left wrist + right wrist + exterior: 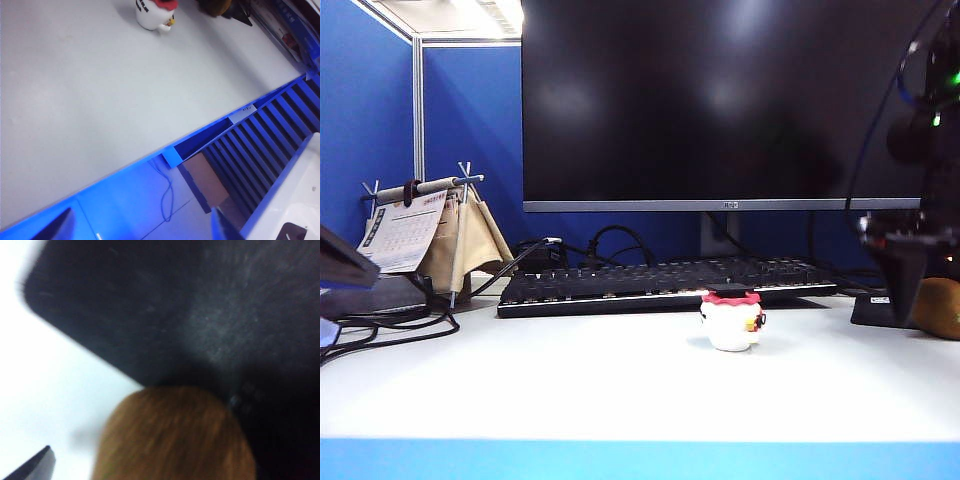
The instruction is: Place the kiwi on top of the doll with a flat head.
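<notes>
The doll with a flat head (731, 320) stands upright on the white table in front of the keyboard; it is white with a red top and also shows in the left wrist view (154, 14). The kiwi (942, 305), brown and fuzzy, lies at the far right on the table, just in front of a black pad. My right gripper (907, 275) hangs down right beside it. In the right wrist view the kiwi (175, 440) fills the space between the open jaws of the right gripper (148, 460); one fingertip (35, 469) stands apart from it and the other is hidden. My left gripper (142, 226) is open and empty over the table's blue front edge.
A black keyboard (670, 283) and a large monitor (720, 100) stand behind the doll. A desk calendar (420, 230) and loose cables (380, 325) are at the left. The black pad (175, 315) lies just behind the kiwi. Blue slatted crates (270, 130) sit below the table edge.
</notes>
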Controlling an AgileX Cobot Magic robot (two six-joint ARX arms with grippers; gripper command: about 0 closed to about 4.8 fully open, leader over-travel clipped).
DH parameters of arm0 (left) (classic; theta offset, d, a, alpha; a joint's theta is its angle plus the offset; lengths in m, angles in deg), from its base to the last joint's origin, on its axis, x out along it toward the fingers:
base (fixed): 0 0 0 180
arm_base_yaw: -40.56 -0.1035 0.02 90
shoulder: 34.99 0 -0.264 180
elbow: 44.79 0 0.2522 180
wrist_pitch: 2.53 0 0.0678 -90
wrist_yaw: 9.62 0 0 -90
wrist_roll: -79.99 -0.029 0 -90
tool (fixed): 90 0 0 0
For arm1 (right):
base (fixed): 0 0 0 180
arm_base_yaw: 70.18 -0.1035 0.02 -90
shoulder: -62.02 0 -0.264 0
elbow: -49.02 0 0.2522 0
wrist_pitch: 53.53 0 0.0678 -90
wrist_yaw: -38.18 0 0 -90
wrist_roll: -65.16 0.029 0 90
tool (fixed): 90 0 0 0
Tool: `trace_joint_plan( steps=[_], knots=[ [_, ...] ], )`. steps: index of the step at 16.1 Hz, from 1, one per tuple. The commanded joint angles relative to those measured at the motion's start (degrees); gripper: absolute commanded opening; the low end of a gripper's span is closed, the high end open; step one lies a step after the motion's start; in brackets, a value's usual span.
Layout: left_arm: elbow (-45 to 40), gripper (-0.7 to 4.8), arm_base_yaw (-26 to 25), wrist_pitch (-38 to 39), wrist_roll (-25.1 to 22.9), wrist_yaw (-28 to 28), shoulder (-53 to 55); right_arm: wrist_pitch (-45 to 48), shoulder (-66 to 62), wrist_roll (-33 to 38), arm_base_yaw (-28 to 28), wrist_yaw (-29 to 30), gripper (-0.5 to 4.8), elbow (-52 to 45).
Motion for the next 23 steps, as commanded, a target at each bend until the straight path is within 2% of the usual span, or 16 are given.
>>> trace_joint_plan(
  steps=[1, 3, 4, 6, 7, 12, 15, 16, 19, 23],
  knots=[
    [0.1, 3.55, 0.0, 1.2, 0.5, 0.7, 0.1, 2.9, -0.5, 0.1, 0.2, -0.3, 4.79, 0.1],
    [0.1, 3.55, 0.0, 1.2, 0.5, 0.7, 0.1, 4.0, -0.5, 0.1, 0.2, -0.4, 4.67, 0.1],
    [0.1, 3.55, 0.0, 1.2, 0.5, 0.7, 0.1, 4.5, -0.5, 0.1, 0.2, -0.5, 4.06, 0.1],
    [0.1, 3.55, 0.0, 1.2, 0.5, 0.7, 0.1, 5.5, -0.5, 0.1, 0.2, -0.4, 2.42, 0.1],
    [0.1, 3.55, 0.0, 1.2, 0.5, 0.7, 0.1, 5.8, -0.5, 0.1, 0.2, -0.4, 1.87, 0.1],
    [0.1, 3.55, 0.0, 1.1, 0.5, 0.7, 0.1, 4.9, 0.1, 0.1, 0.0, 0.1, 1.79, 0.3],
    [0.1, 3.54, 0.0, 1.2, 0.3, 0.2, 0.1, 2.4, 5.1, 1.4, -2.5, 5.0, 1.79, 0.5],
    [0.1, 3.54, 0.0, 1.2, 0.3, 0.2, 0.1, 2.4, 6.8, 1.3, -4.3, 5.9, 1.79, 0.7],
    [0.1, 3.54, 0.0, 1.1, 0.3, 0.3, 0.1, -4.0, 9.8, 0.8, -15.4, 5.9, 1.79, 7.1],
    [0.1, 3.54, 0.0, 1.2, 0.3, 0.8, 0.1, -7.0, 9.7, -0.2, -24.3, 5.8, 1.79, 16.1]
  ],
)
